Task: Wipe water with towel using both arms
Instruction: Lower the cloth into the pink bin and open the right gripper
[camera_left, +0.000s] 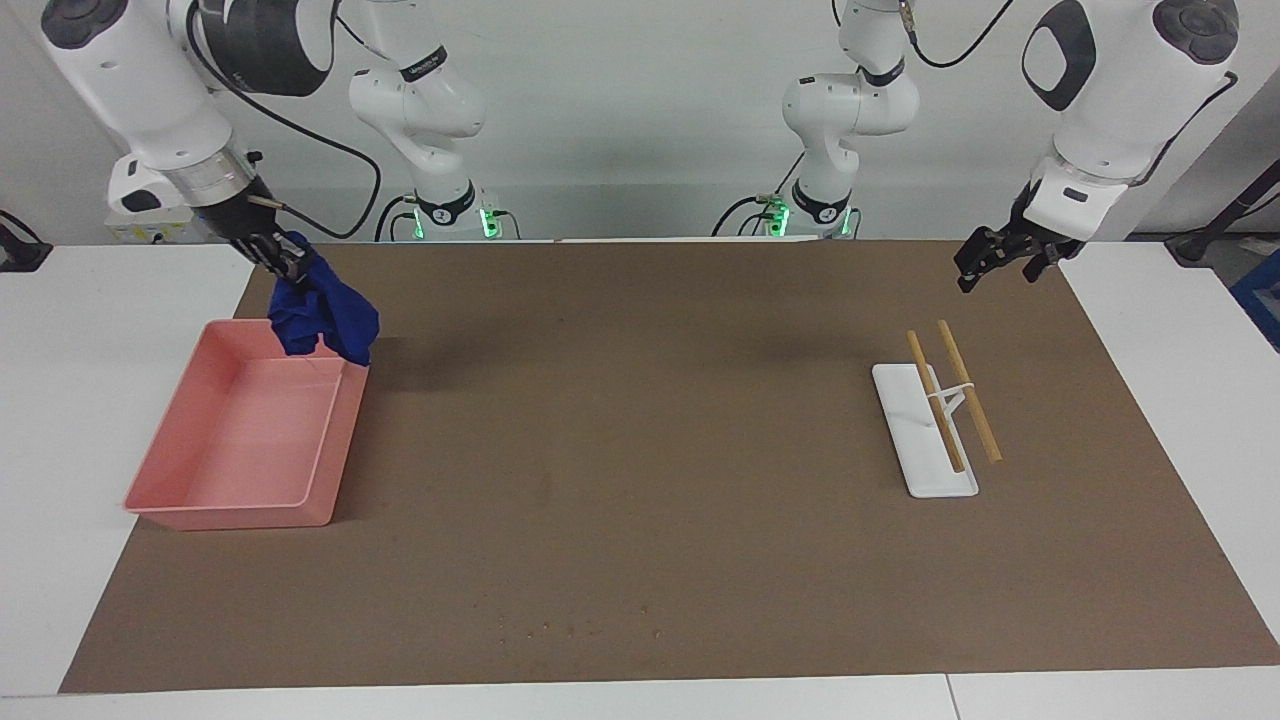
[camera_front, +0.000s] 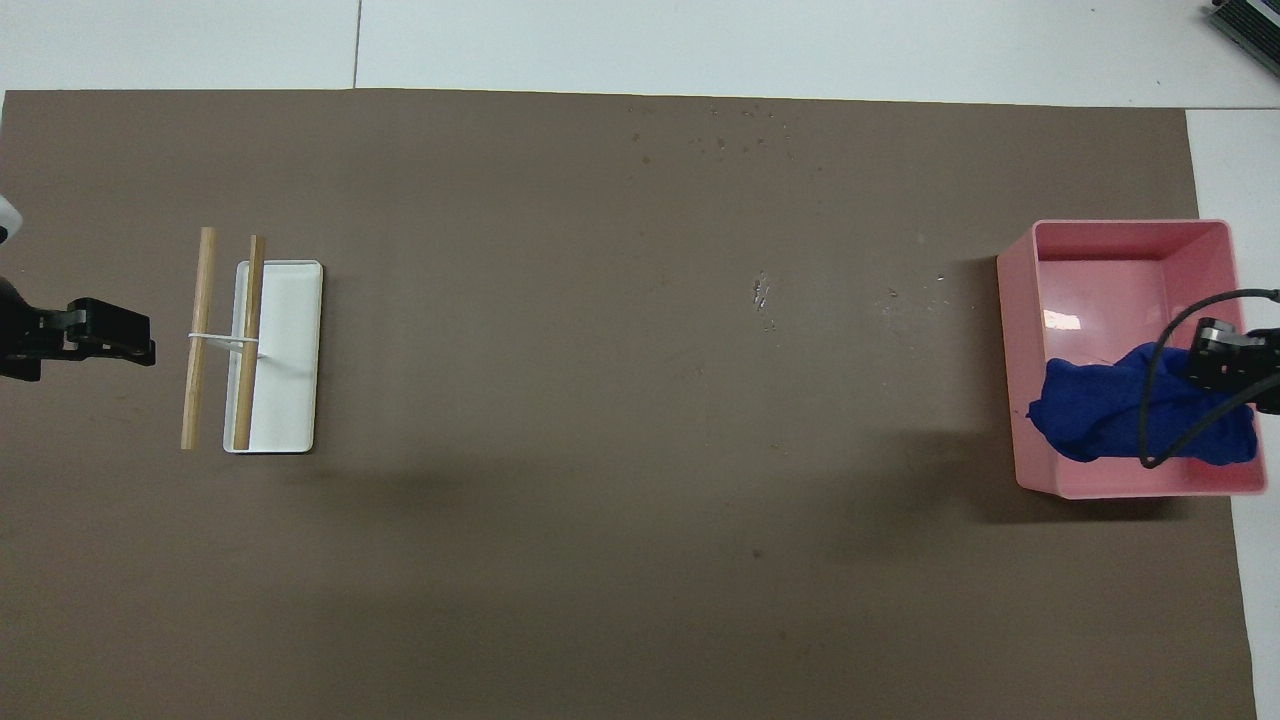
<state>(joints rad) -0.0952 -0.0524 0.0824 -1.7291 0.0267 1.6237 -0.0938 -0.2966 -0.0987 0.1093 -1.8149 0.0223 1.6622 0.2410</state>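
Note:
The royal-blue towel (camera_left: 325, 315) hangs bunched from my right gripper (camera_left: 285, 262), which is shut on its top. In the overhead view the towel (camera_front: 1120, 415) covers the end of the pink tray (camera_front: 1010, 330) nearest the robots, with the right gripper (camera_front: 1225, 365) above it. The facing view shows the cloth in the air over the pink tray's (camera_left: 230, 515) rim. Faint water specks (camera_front: 765, 290) dot the brown mat near its middle. My left gripper (camera_left: 968, 270) waits open and holds nothing, over the middle of the mat's edge at the left arm's end, also in the overhead view (camera_front: 130, 345).
A white tray (camera_left: 925, 470) with two wooden sticks (camera_left: 965, 385) tied across it lies at the left arm's end of the mat, beside the left gripper. More specks (camera_left: 560, 628) sit near the mat's edge farthest from the robots.

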